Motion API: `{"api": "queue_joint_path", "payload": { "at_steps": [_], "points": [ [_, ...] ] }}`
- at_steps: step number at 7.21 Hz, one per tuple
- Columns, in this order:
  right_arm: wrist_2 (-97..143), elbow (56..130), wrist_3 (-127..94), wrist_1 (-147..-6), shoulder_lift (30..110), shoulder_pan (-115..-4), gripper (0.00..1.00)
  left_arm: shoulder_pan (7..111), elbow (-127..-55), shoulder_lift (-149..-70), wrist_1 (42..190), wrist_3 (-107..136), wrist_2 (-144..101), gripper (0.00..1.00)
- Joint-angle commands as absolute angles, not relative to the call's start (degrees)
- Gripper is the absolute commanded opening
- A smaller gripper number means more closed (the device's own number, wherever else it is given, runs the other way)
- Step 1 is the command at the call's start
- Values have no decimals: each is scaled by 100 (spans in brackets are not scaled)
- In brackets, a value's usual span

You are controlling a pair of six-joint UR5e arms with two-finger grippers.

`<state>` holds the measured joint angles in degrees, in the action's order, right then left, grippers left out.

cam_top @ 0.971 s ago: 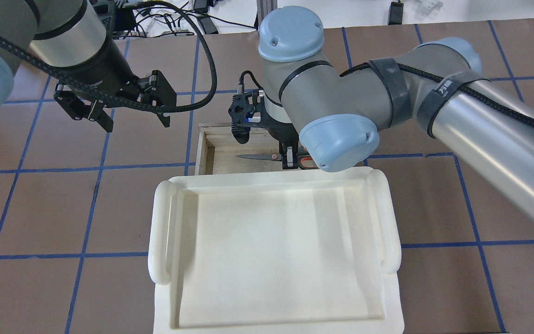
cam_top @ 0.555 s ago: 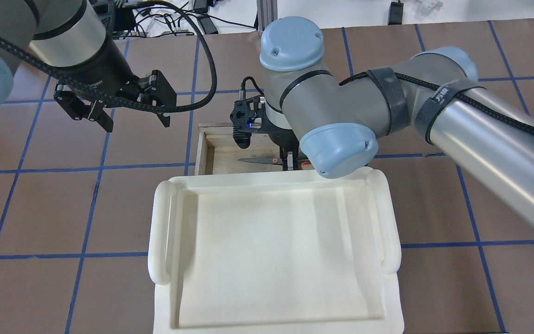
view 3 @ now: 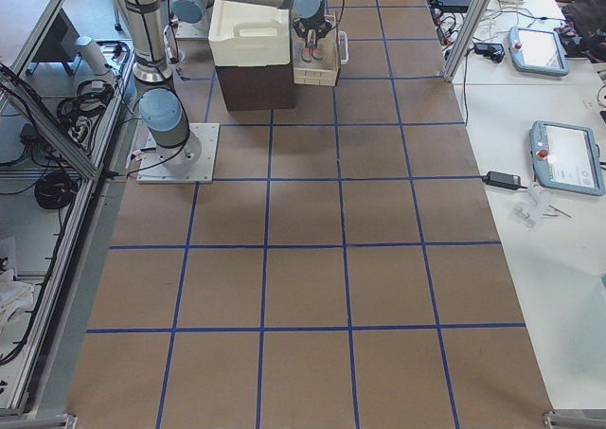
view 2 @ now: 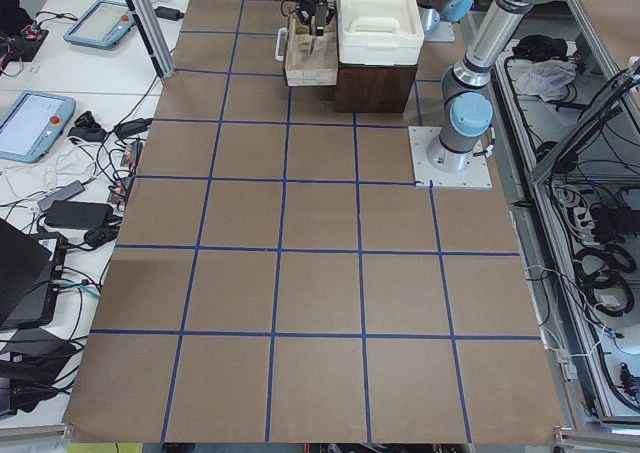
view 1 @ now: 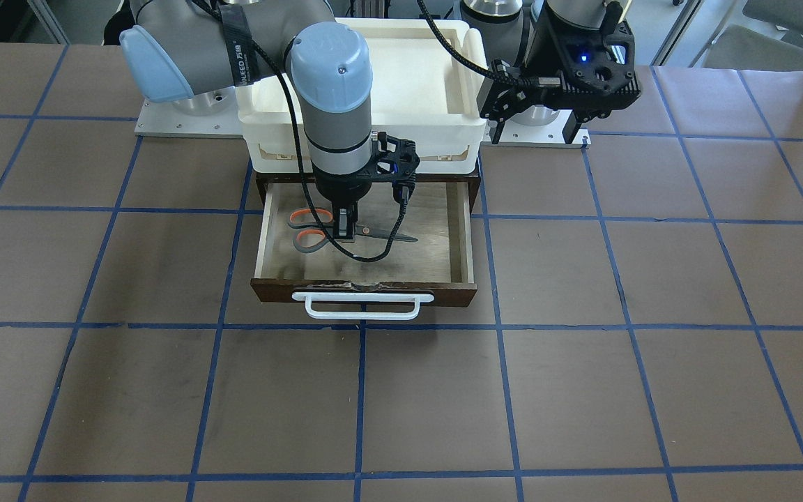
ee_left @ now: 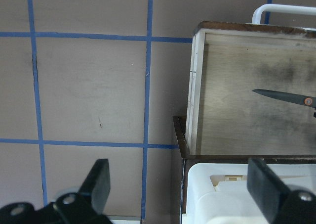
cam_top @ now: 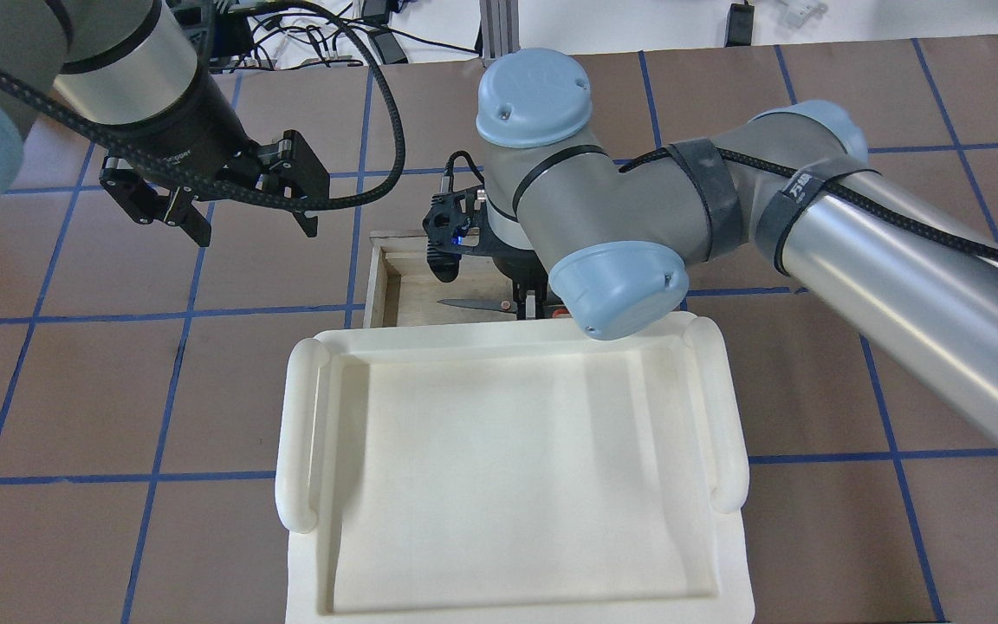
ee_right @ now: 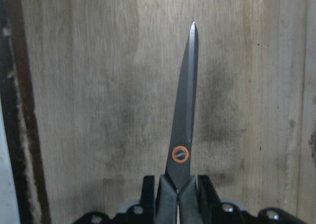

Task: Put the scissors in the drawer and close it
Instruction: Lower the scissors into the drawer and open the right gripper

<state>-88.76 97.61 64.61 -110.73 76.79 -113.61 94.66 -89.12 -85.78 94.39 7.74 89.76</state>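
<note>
The drawer [view 1: 436, 261] stands pulled out of the dark cabinet, its white bar handle [view 1: 363, 307] facing away from me. My right gripper [view 1: 343, 229] reaches down into it, shut on the scissors [view 1: 386, 235] at the neck just behind the pivot. The blades [ee_right: 185, 110] lie level and close over the plywood floor; I cannot tell whether they touch it. The orange-lined loops [view 1: 306, 229] point to my right. My left gripper [cam_top: 252, 227] hangs open and empty over the table to the left of the drawer [cam_top: 395, 286]. The left wrist view shows the drawer wall [ee_left: 195, 95] and blade tip [ee_left: 281, 95].
A white plastic tray [cam_top: 300, 433] sits on top of the cabinet and hides the drawer's rear part from above. The table is brown with blue grid lines. Operator desks with tablets and cables line the far side [view 2: 40, 123].
My right arm has moved down slightly, carrying the scissors with it inside the drawer. The left arm has not moved.
</note>
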Motion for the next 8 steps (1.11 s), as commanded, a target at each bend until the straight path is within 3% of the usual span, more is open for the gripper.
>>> {"api": "queue_joint_path", "payload": {
  "at_steps": [1, 6, 7, 8],
  "points": [
    [-8947, 9773, 6259, -11250, 7524, -11478, 0, 9466, -8912, -8578, 9439, 773, 8982, 100],
    [-8912, 10046, 6223, -11426, 7506, -11505, 0, 9466, -8912, -8604, 9431, 765, 8956, 100],
    [-8869, 10046, 6214, -11426, 7488, -11505, 17, 9466, -8912, -8561, 9439, 756, 8991, 100],
    [-8833, 10037, 6162, -11452, 7480, -11505, 71, 9466, -8912, -8587, 9431, 712, 8991, 100]
  ]
}}
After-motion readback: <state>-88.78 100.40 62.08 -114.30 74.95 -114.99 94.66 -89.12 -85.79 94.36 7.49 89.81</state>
